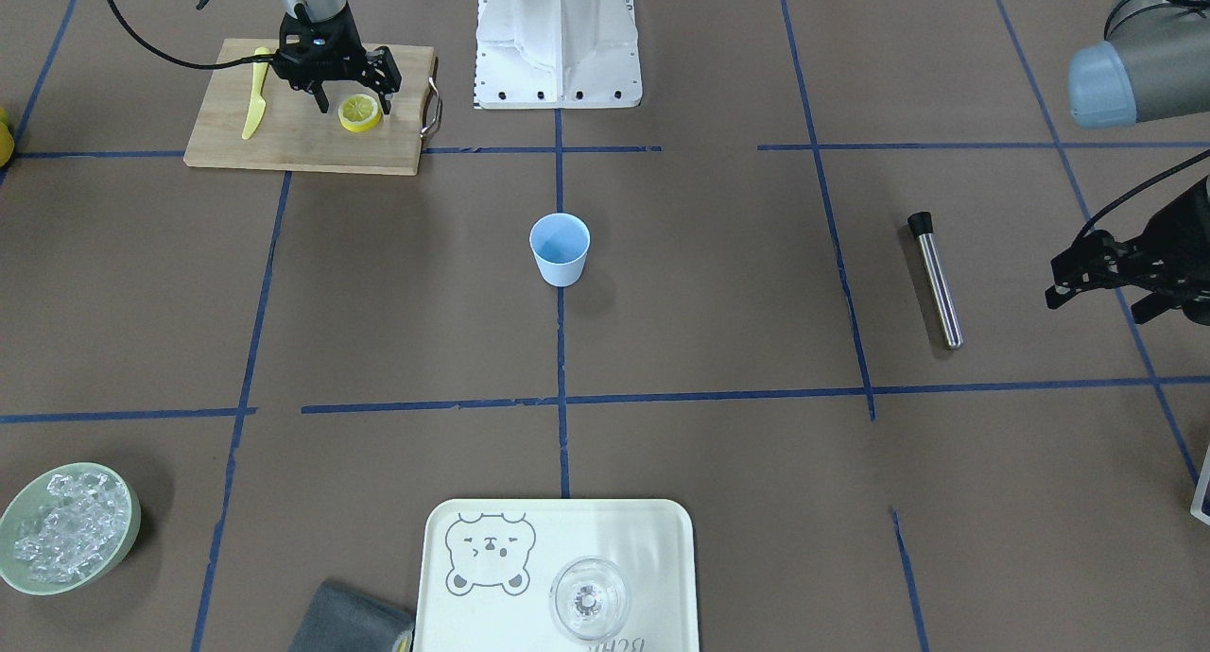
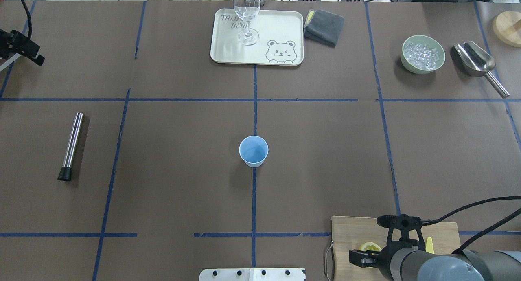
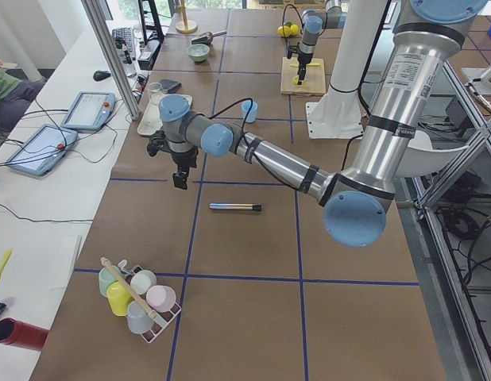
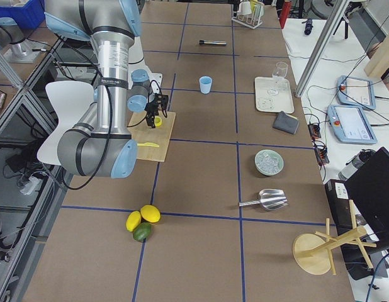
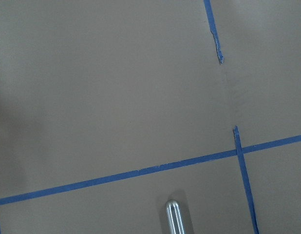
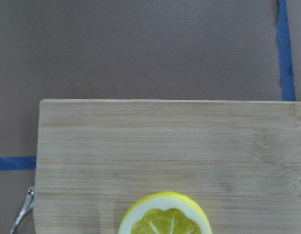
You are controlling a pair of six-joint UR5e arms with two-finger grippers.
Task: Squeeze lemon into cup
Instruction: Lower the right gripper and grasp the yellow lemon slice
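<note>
Under the right pincer, the lemon shows only partly overhead.

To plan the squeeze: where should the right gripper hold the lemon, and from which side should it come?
Probably the rind, on two opposite sides, coming straight down. The lemon lies cut face up on the cutting board, so only its round wall is free. The open right gripper hangs over it.

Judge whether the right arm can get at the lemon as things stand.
Likely yes: the right tool hangs open right over the lemon on the cutting board, one finger on each side, with nothing between them.
</note>
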